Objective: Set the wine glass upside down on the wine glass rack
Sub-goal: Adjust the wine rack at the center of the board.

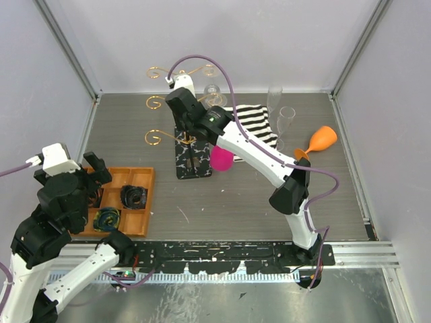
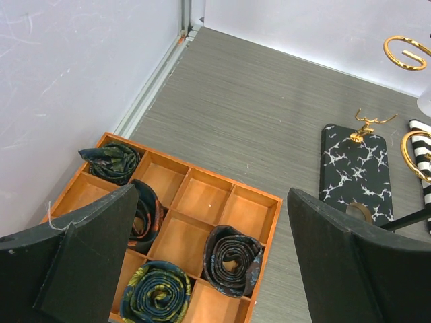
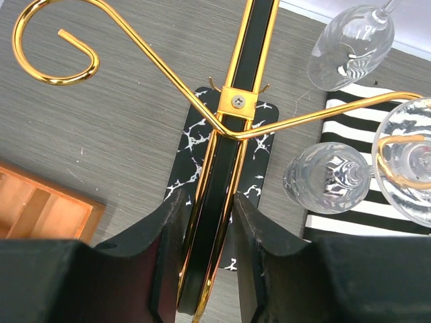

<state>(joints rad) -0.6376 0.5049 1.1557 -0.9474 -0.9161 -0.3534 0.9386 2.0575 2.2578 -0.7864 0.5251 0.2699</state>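
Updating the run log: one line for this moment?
Right gripper: jaws straddle post of gold wire wine glass rack, grip unconfirmed | Left gripper: jaws open, over orange compartment tray

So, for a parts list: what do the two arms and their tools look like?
The left arm and right arm have white shells with black joints, and purple cables trail from both. The left tool and right tool carry broad matte-black fingers.

Bright, even light from overhead; shadows on the grey surface (image 1: pixel 222 208) are soft and faint. Highlights glint on the wine glass rack (image 3: pixel 237 101) with its gold wire and on the clear glasses (image 3: pixel 350 44). In both wrist views the near black fingers (image 2: pixel 87 262) look slightly soft; the top view is sharp
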